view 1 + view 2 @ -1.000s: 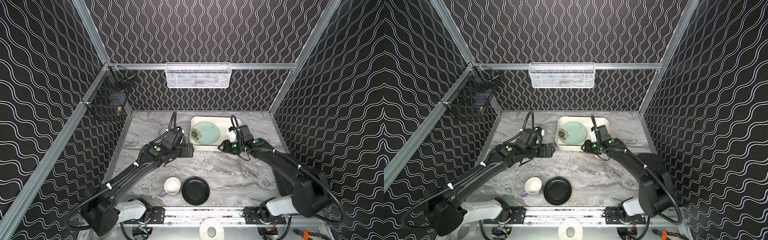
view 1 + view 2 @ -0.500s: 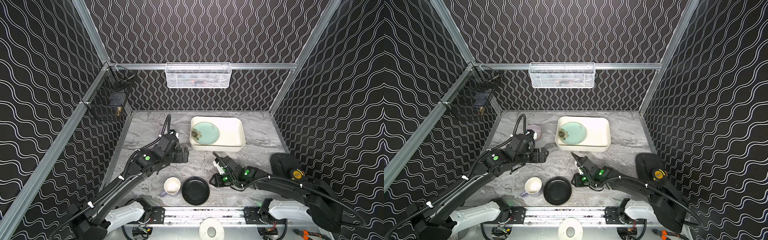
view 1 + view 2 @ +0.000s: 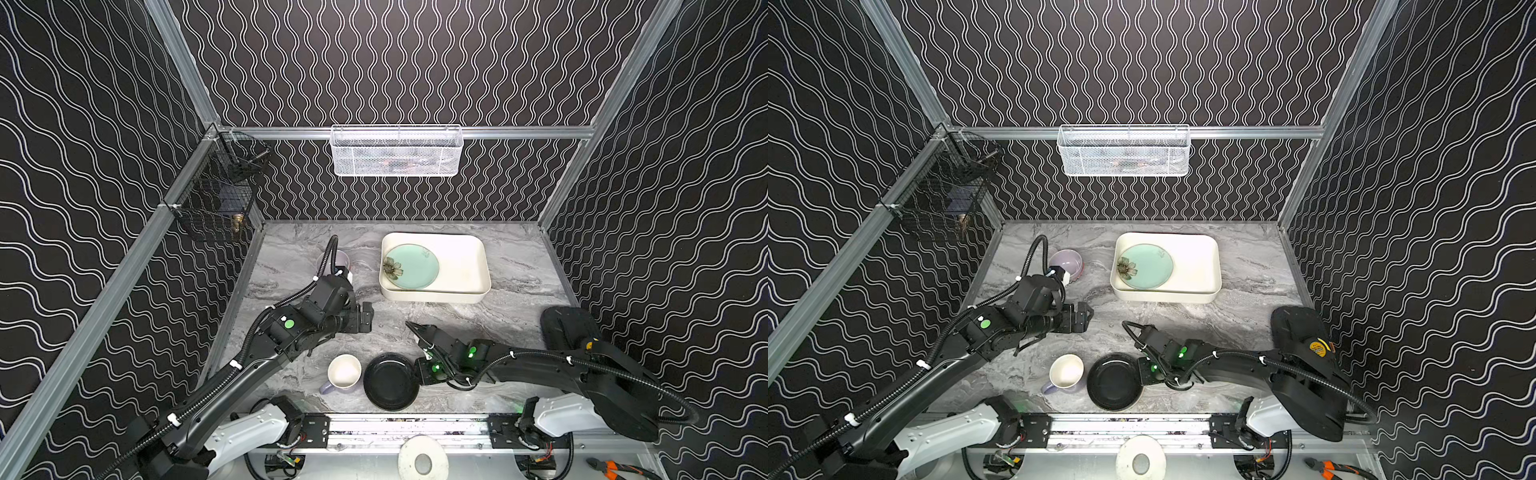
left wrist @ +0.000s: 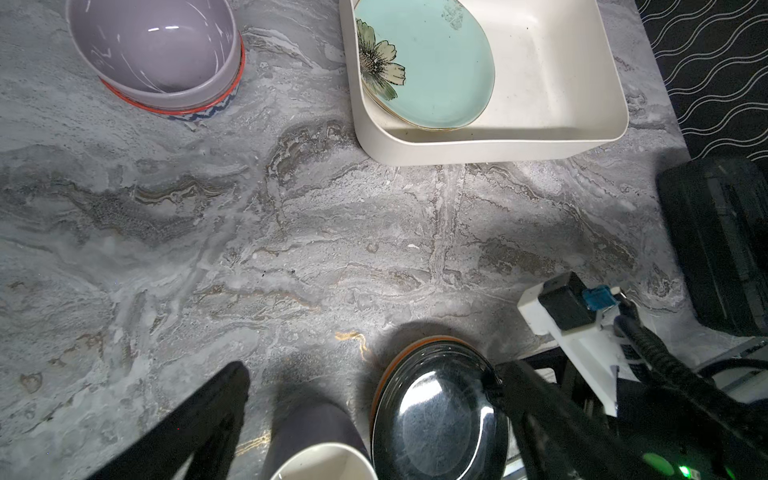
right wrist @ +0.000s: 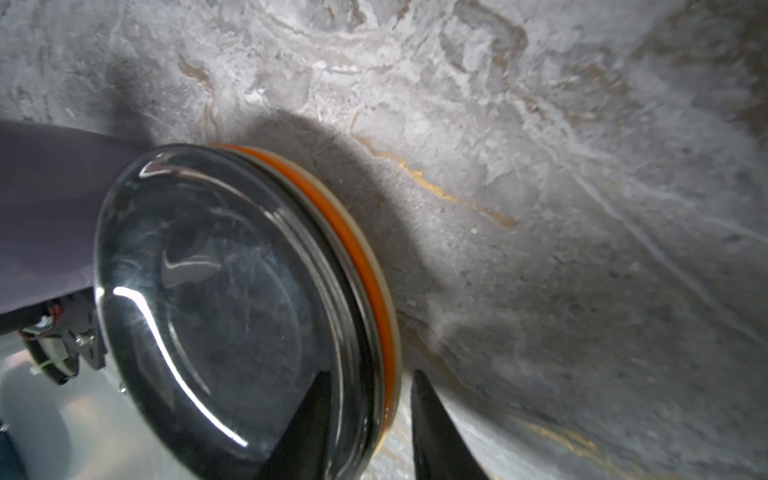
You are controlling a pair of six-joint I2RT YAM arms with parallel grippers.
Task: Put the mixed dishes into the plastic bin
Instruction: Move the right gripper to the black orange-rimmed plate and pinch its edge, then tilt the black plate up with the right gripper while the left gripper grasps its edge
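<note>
At the left, a black wire basket [image 3: 214, 203] hangs on the black walls [image 3: 415, 62] with their white wavy lines. Below it, at the back left of the grey, marble-veined bench [image 3: 478, 328], a glossy lilac bowl [image 4: 153, 45] sits nested in a red-and-blue patterned bowl [image 4: 195, 110]. The left hand [image 3: 366, 319] hovers over bare bench, jaws spread wide, holding nothing. Near the front edge stands a lavender mug [image 3: 344, 371], white inside. It is just beside a shiny round black plate [image 3: 390, 386] stacked on an orange plate [image 5: 353, 232].

The right hand [image 5: 370, 374] is narrowed but not clamped. Its fingers [image 5: 307, 428] straddle the stack's rim, with a sliver of bench showing beside the outer one.

The plastic bin [image 3: 469, 266], smooth, cream and round-cornered, rests at the back, right of centre. A mint plate [image 3: 411, 266] with a flower print lies in its left half. Open bench runs between bin and stack.
</note>
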